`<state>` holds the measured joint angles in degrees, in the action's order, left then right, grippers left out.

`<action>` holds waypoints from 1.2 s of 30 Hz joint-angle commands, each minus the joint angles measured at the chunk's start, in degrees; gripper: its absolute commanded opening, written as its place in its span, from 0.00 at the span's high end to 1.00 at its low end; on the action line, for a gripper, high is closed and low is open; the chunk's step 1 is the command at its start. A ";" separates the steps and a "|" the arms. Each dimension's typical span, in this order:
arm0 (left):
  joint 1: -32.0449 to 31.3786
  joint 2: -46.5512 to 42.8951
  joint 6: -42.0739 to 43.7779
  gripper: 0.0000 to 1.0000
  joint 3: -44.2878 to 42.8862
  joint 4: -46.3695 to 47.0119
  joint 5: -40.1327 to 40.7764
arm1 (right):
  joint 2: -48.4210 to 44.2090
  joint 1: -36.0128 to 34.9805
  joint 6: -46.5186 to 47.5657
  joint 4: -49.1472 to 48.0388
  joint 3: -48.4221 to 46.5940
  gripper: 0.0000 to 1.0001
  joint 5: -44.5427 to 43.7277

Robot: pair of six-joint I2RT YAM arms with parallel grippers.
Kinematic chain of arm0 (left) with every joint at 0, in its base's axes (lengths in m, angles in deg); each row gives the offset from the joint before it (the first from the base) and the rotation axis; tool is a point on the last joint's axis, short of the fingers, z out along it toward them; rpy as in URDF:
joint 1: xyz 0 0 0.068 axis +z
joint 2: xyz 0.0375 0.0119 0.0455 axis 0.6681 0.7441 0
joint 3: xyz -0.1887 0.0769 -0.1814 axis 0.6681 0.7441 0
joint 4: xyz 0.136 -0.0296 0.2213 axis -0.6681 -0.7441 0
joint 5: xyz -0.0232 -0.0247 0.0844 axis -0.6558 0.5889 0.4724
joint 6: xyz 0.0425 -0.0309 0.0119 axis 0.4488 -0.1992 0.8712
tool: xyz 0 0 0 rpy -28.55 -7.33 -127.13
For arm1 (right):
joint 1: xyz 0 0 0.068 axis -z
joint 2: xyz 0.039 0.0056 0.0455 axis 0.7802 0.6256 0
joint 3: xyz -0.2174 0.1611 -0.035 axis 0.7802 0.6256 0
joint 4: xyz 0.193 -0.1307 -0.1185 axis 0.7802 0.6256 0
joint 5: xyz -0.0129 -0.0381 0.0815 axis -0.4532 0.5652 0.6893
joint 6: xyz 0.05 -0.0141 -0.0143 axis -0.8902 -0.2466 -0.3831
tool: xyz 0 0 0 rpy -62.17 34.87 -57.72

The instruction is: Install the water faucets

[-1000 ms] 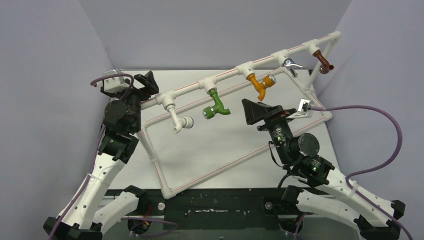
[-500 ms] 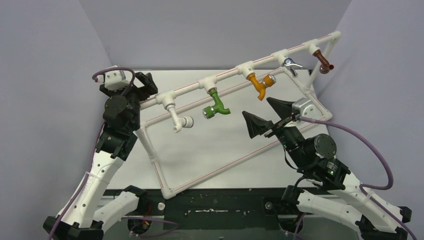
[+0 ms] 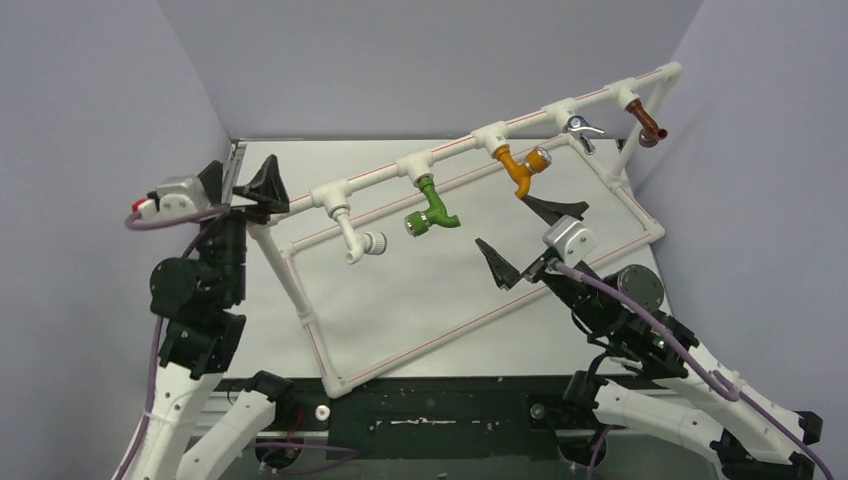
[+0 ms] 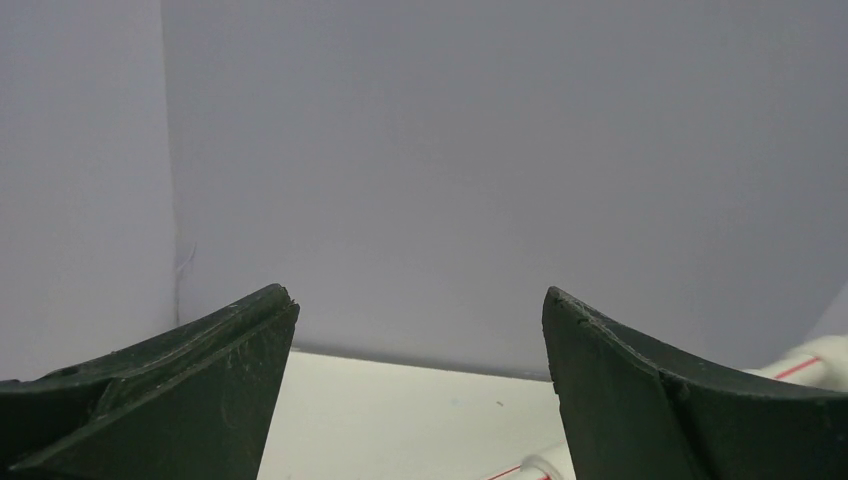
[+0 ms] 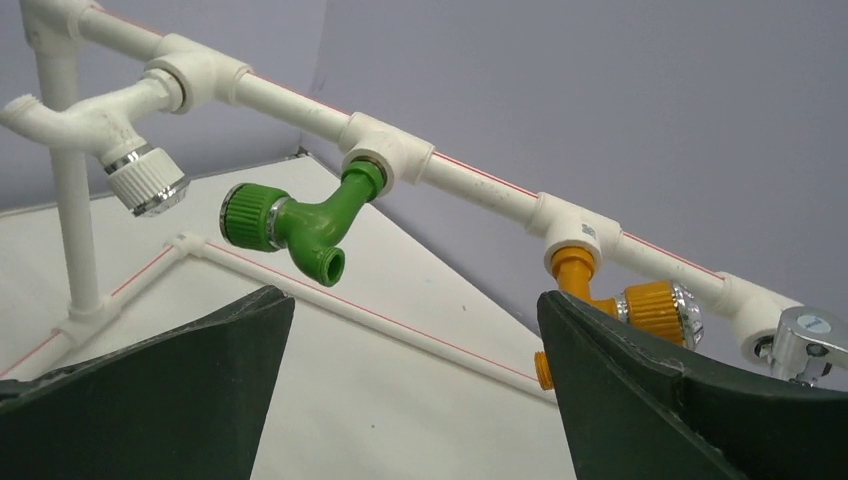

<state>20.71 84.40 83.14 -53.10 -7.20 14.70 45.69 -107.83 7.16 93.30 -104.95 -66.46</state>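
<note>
Several water faucets hang from the raised white pipe with red stripes [image 3: 455, 146]: white [image 3: 358, 243], green [image 3: 435, 215], orange [image 3: 520, 172], silver [image 3: 583, 128] and brown [image 3: 650, 128]. My left gripper [image 3: 243, 180] stands open at the pipe's left end, holding nothing; its wrist view shows empty space between the gripper's tips [image 4: 418, 295] and a bit of pipe [image 4: 800, 365]. My right gripper [image 3: 525, 240] is open below the orange faucet, apart from it. In the right wrist view, the gripper [image 5: 415, 293] faces the green faucet [image 5: 300, 220], the orange one [image 5: 620, 300] and the white one [image 5: 110, 135].
The pipe frame's lower rectangle [image 3: 330, 375] lies on the white table [image 3: 420, 290], running from the near left to the far right. Grey walls close in on the left, back and right. A purple cable [image 3: 640, 310] loops along the right arm.
The left arm has swung left and up at the frame's left end. The right arm has turned its wrist. Both grippers stay open.
</note>
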 commanded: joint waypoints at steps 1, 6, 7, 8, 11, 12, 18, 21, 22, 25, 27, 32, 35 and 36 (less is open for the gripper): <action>-0.06 -8.53 2.62 0.08 4.24 8.08 -12.44 | 0.95 0.33 10.24 0.86 -1.31 0.00 4.27; -0.06 -16.23 1.79 0.08 10.90 13.52 -22.36 | 2.19 0.32 18.96 2.15 -0.52 0.00 7.57; -0.06 -17.03 1.62 0.08 11.76 14.38 -23.24 | 2.32 0.33 20.98 2.57 -0.35 0.00 7.90; 0.01 -17.61 1.52 0.08 12.65 15.24 -24.69 | 2.38 0.23 23.43 2.92 -0.19 0.00 7.94; -0.04 -18.16 0.52 0.08 14.70 16.92 -26.55 | 2.45 0.22 29.25 3.14 0.33 0.00 9.37; -0.04 -18.12 -0.08 0.08 15.49 17.60 -26.77 | 2.68 0.22 31.55 3.10 0.52 0.00 9.40; 0.04 -16.77 -2.82 0.08 17.64 20.18 -27.77 | 4.60 -1.04 44.43 0.87 0.53 0.01 6.58; 0.03 -16.97 -3.05 0.08 17.88 20.34 -27.25 | 5.54 -3.17 50.94 -0.58 0.79 0.01 5.08; 0.03 -17.00 -3.16 0.08 17.99 20.33 -27.05 | 6.41 -4.30 53.26 -0.34 0.55 0.01 3.99; 0.03 -17.07 -3.34 0.08 18.04 20.31 -26.79 | 8.66 -8.40 59.95 0.41 -0.13 0.02 -0.54; 0.03 -17.22 -3.49 0.08 18.01 20.32 -26.53 | 9.77 -10.56 64.18 -0.61 0.23 0.03 -3.35; -0.05 -17.52 -3.41 0.08 18.15 20.14 -25.70 | 12.66 -14.33 76.37 -6.27 2.64 0.04 -9.21; -0.25 -17.77 -3.12 0.08 18.09 19.96 -25.13 | 14.57 -14.87 82.08 -10.31 3.82 0.04 -11.00; -0.38 -17.78 -3.03 0.07 18.12 19.82 -24.95 | 15.20 -14.90 83.39 -11.45 4.06 0.04 -11.32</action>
<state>20.64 67.40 80.34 -34.72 9.94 -11.44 59.24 -121.99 79.52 90.94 -101.84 -71.62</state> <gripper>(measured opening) 0.923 0.960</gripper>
